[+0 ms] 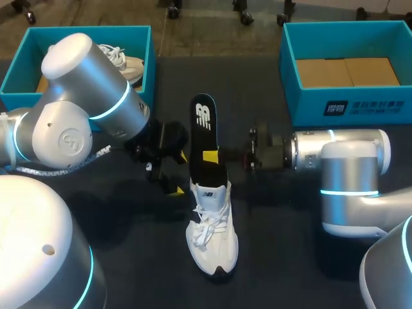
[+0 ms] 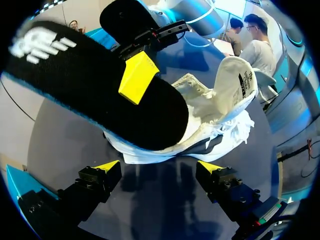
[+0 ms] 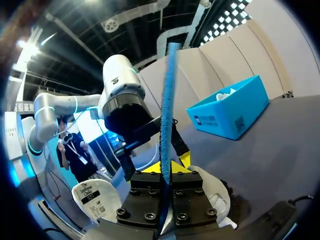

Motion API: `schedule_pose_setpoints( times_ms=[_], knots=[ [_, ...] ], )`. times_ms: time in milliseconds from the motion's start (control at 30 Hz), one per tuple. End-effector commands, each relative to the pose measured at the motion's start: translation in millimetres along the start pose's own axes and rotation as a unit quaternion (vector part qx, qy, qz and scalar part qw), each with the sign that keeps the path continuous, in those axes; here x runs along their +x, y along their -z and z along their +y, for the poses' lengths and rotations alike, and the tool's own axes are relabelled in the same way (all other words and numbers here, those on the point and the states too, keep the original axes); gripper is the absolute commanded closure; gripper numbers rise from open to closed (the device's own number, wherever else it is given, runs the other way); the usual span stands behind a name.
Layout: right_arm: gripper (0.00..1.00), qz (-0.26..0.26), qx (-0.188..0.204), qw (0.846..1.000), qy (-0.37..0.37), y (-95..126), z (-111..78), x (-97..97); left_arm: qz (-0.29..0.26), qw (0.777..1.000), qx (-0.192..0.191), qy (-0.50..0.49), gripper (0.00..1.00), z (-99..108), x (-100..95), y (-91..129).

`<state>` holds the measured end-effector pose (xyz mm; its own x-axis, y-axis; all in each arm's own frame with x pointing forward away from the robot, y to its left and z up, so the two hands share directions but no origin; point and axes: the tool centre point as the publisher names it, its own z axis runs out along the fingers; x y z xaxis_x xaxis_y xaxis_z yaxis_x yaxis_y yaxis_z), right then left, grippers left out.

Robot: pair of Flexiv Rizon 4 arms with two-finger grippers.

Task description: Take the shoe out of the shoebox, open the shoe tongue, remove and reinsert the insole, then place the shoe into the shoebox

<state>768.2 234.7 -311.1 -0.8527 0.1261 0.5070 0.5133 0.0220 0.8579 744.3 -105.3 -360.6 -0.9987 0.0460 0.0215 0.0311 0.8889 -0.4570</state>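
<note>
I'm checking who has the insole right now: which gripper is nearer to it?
Right. The right gripper is shut on the insole, at the shoe's opening. The left gripper is open beside the shoe, not touching the insole.

Our white shoe stands upright on the dark tabletop, toe toward us, laces loose and tongue pulled up. The black insole (white logo, blue edge) rises from its opening, heel end tilted away. At far right we see an open teal shoebox; at far left sits a matching box.
</note>
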Motion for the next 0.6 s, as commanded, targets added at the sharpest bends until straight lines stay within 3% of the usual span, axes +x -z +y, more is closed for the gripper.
schedule_pose_setpoints(
  times_ms=[33, 600],
  knots=[
    [1.00, 0.003, 0.002, 1.000, -0.007, -4, -7.2, -1.4, 0.000, 1.000, 0.001, 0.000, 0.00, 1, 0.1, -1],
    [1.00, -0.014, 0.011, 0.998, -0.065, 6, -41.3, 6.3, 0.000, 1.000, 0.001, 0.000, 0.00, 1, 0.1, -1]
  ],
)
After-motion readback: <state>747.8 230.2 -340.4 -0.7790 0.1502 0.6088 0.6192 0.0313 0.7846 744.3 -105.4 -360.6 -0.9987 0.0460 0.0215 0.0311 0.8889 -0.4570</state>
